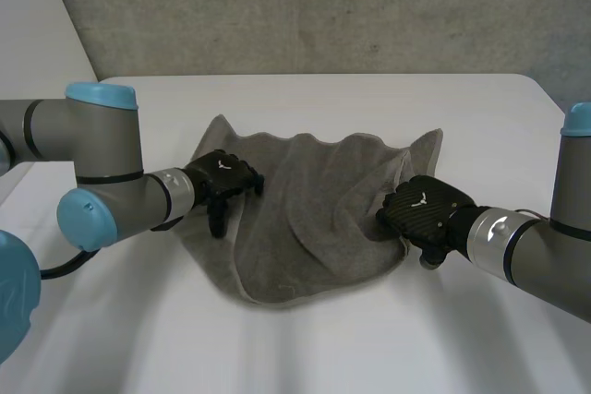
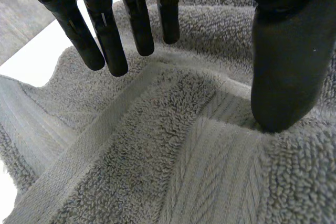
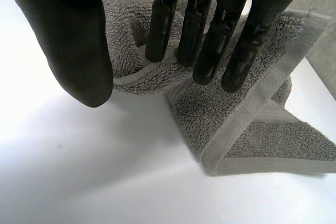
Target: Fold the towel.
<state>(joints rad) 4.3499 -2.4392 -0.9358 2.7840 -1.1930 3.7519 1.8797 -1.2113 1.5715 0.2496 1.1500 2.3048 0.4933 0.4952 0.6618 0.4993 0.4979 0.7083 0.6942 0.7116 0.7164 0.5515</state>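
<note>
Bracketing the rumpled grey terry-cloth towel (image 1: 314,219) from both sides, the two black hands sit at opposite edges. Judged from the task, this placement prepares a paired grasp for the fold. The towel lies bunched on the middle of the white rectangular table (image 1: 323,99), with its far edge wavy. It is not yet folded.

Left hand (image 1: 222,182): positioned on the towel's left edge. In the left wrist view its fingers (image 2: 110,45) are straight and spread just above a raised hem ridge, while the thumb (image 2: 286,77) tip touches the pile on the ridge's other side. The hand is wide open and holds nothing. The ridge lies between fingers and thumb, so closing would probably pinch it.

Right hand (image 1: 425,209): positioned at the towel's right edge. Its fingers (image 3: 210,40) extend straight over a doubled-over corner flap, and its thumb (image 3: 79,51) hangs over bare table just beside the cloth. The hand is open with nothing gripped. The towel's edge lies between thumb and fingers.
</note>
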